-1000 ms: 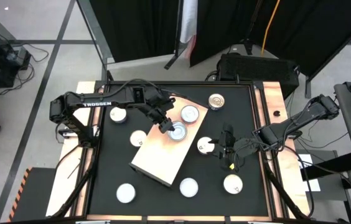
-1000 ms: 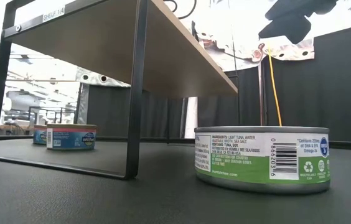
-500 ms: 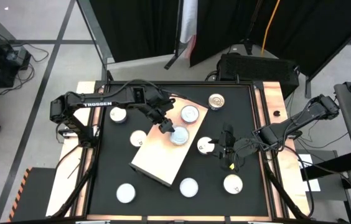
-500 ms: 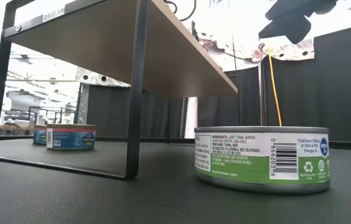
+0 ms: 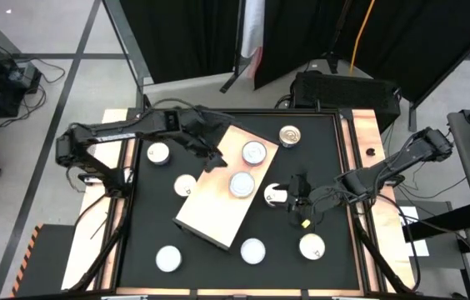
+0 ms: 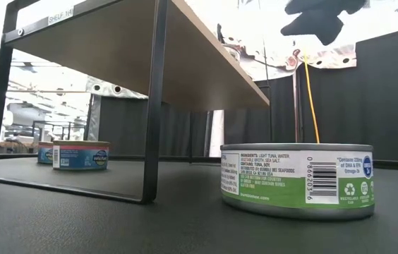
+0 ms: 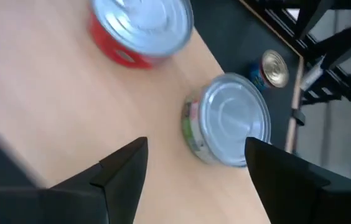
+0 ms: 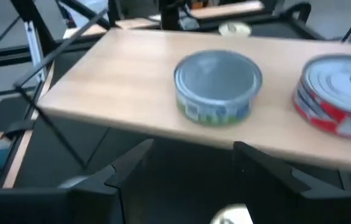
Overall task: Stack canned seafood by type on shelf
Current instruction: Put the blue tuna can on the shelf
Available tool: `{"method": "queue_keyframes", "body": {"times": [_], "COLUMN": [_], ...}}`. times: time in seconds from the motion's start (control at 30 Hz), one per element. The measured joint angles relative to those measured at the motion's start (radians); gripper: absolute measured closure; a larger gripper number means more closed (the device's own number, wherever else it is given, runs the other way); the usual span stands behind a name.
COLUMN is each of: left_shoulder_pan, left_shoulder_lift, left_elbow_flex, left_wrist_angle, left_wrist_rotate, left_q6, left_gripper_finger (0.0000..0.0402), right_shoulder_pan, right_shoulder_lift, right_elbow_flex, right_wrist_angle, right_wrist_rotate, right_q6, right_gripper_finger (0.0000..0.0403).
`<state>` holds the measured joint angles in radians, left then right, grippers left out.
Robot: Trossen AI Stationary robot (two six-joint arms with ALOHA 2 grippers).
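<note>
On the shelf (image 5: 210,212), two tins are sitting: a green-labelled tin (image 5: 241,184) and, at its one o'clock, a red-labelled tin (image 5: 254,152). The left gripper (image 5: 212,158), fingers spread and empty, is hanging at the green one's ten o'clock. The right gripper (image 5: 295,190), jaws apart around nothing, is hovering by a table tin (image 5: 276,195); a careless descent risks knocking it away.

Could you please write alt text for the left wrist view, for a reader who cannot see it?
Two round tins sit apart on the pale wooden shelf, seen past the open left gripper: a green-labelled tin just ahead of the fingers and a red-labelled tin farther off. A golden-topped tin stands on the black tabletop beyond the shelf's edge.
</note>
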<state>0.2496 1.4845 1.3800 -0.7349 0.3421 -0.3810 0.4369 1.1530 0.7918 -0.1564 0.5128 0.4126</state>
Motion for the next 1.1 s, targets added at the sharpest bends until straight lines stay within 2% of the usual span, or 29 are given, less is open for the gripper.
{"method": "queue_keyframes", "body": {"times": [0.1, 0.3, 0.6, 0.77, 1.0, 1.1], "left_shoulder_pan": [-0.002, -0.084, -0.2, -0.219, -0.232, -0.233], "left_shoulder_lift": [-0.083, -0.226, -0.323, -0.329, -0.375, -0.4], "left_elbow_flex": [0.0, 0.0, 0.0, -0.015, -0.187, -0.225], "left_wrist_angle": [-0.054, -0.148, -0.177, -0.183, -0.044, -0.009], "left_wrist_rotate": [-0.106, -0.42, -0.668, -0.697, -0.72, -0.74], "left_q6": [0.102, 0.259, 0.285, 0.282, 0.272, 0.255], "left_gripper_finger": [0.0133, 0.0133, 0.0133, 0.0133, 0.0133, 0.0133], "right_shoulder_pan": [-0.024, -0.05, -0.072, -0.092, -0.104, -0.104], "right_shoulder_lift": [0.08, 0.157, 0.247, 0.273, 0.297, 0.296], "right_elbow_flex": [0.0, -0.001, 0.0, 0.0, 0.0, 0.0], "right_wrist_angle": [0.109, 0.213, 0.263, 0.272, 0.318, 0.307], "right_wrist_rotate": [0.007, 0.046, 0.061, 0.065, 0.058, 0.058], "right_q6": [-0.066, -0.113, -0.113, -0.114, -0.136, -0.138], "right_gripper_finger": [0.0193, 0.0193, 0.022, 0.0244, 0.0259, 0.0259]}}
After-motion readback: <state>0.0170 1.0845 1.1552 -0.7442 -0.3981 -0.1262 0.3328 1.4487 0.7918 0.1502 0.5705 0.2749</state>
